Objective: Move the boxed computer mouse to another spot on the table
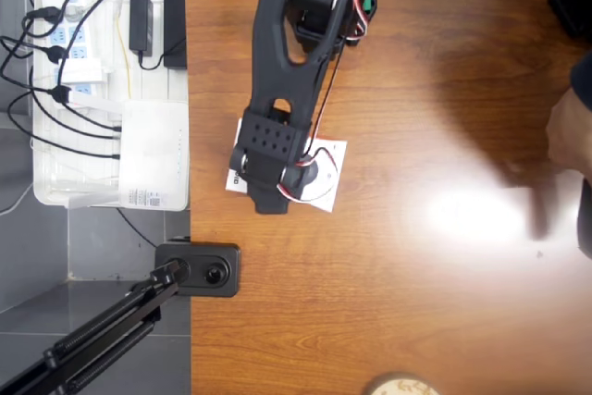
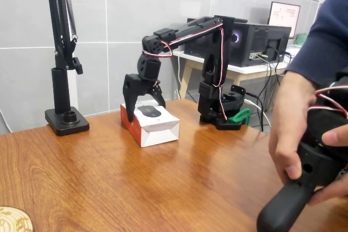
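The boxed computer mouse (image 2: 152,126) is a flat white box with an orange-red side, lying on the brown wooden table (image 2: 163,188). Its top pictures a dark mouse. From above, the box (image 1: 331,166) lies near the table's left edge, largely hidden under the black arm. My gripper (image 2: 144,100) hangs over the far end of the box with its two fingers (image 2: 130,92) spread wide and their tips down at the box's top. In the overhead view the gripper (image 1: 282,190) covers the left half of the box. Whether the fingers touch the box is unclear.
A white tray (image 1: 55,187) of cables and power strips sits off the table's left edge. A black camera stand base (image 2: 66,121) stands behind and left of the box. The arm's base (image 2: 225,117) is at the back. A person's hand (image 1: 566,131) is at the right edge.
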`<move>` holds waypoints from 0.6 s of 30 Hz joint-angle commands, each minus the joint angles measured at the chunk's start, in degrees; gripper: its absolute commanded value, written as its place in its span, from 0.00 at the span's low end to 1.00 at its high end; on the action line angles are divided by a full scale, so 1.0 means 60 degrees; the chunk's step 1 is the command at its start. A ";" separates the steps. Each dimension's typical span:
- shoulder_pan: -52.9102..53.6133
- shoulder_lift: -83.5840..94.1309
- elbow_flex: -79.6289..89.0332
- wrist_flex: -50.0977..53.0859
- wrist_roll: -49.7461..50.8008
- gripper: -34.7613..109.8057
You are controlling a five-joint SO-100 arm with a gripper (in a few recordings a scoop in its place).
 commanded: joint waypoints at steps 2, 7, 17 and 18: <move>-0.0278 0.0527 0.0015 -0.0542 -0.0937 0.68; -0.0278 0.1802 -0.0103 -0.0410 -0.1670 0.96; -0.0542 0.4951 -0.1377 -0.0190 -0.0659 0.54; -0.0557 0.5317 -0.1465 -0.0190 -0.0352 0.34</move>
